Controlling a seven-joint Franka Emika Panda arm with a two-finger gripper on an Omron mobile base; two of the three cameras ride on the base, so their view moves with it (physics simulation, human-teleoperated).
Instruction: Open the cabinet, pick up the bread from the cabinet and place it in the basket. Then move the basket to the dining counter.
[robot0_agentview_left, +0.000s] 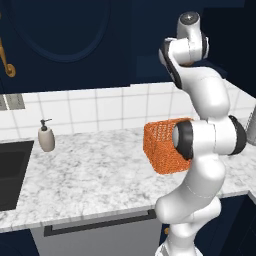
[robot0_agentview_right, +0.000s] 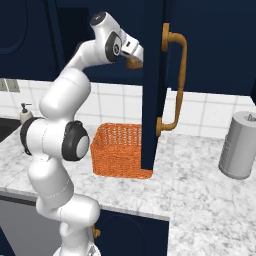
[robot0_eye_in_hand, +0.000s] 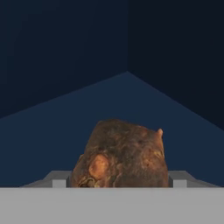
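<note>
The arm reaches up into the open cabinet (robot0_agentview_right: 152, 75), whose dark navy door stands swung out edge-on toward the right base camera, its curved brass handle (robot0_agentview_right: 175, 82) facing right. The gripper (robot0_agentview_right: 134, 59) is at the cabinet opening, partly hidden behind the door edge.

In the hand view, the bread (robot0_eye_in_hand: 120, 155), a dark brown crusty loaf, sits on the cabinet's navy shelf (robot0_eye_in_hand: 131, 96) directly in front of the gripper, between the two finger supports at the lower edge. The fingertips themselves are hidden, so contact with the loaf cannot be confirmed; whether the jaws are open or clamped on the bread cannot be told. In the right base view a brown patch of the loaf shows just below the gripper, against the door edge.

The basket (robot0_agentview_right: 120, 150), orange woven wicker, stands on the marble surface (robot0_agentview_right: 200, 200) near the rear edge by the white tile backsplash (robot0_agentview_left: 100, 107), directly below the open door. In the left base view the arm's elbow covers the basket's right side.

A soap dispenser (robot0_agentview_left: 46, 136) stands near the rear edge of the surface, beside the black sink (robot0_agentview_left: 12, 172). A grey cylindrical canister (robot0_agentview_right: 240, 145) stands toward the right end of the surface.
</note>
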